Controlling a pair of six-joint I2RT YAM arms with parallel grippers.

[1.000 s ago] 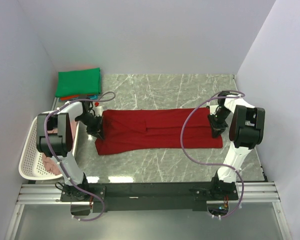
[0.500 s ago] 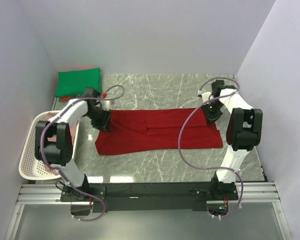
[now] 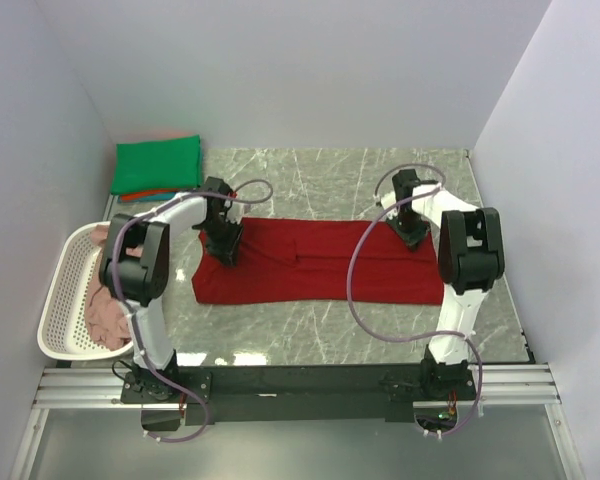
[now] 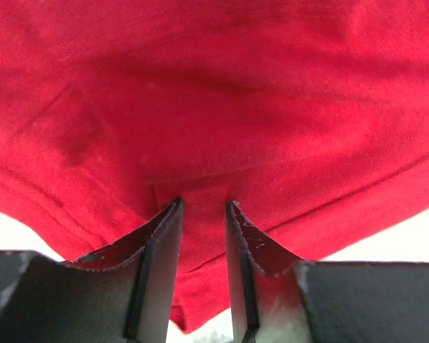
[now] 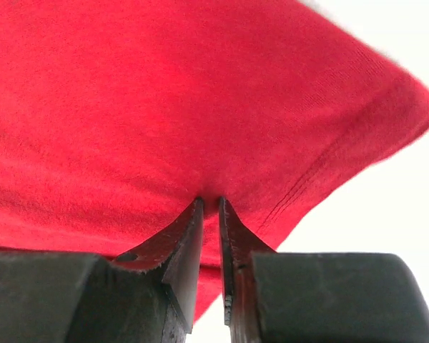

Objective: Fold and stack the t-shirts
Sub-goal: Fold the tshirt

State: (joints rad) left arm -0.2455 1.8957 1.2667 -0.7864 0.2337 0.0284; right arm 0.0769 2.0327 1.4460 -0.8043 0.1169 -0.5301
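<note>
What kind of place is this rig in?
Most likely a lab test cell for laundry folding, not a home: a marble-look table boxed in by plain white walls, two robot arms bolted to a metal rail, and a red shirt spread out near a folded stack and a white basket.

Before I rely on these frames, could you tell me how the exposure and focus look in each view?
Top external: evenly lit, sharp throughout. Left wrist: the dark red t-shirt looks soft, lower corners blown white. Right wrist: weave crisp at the hem, background blown white.
</note>
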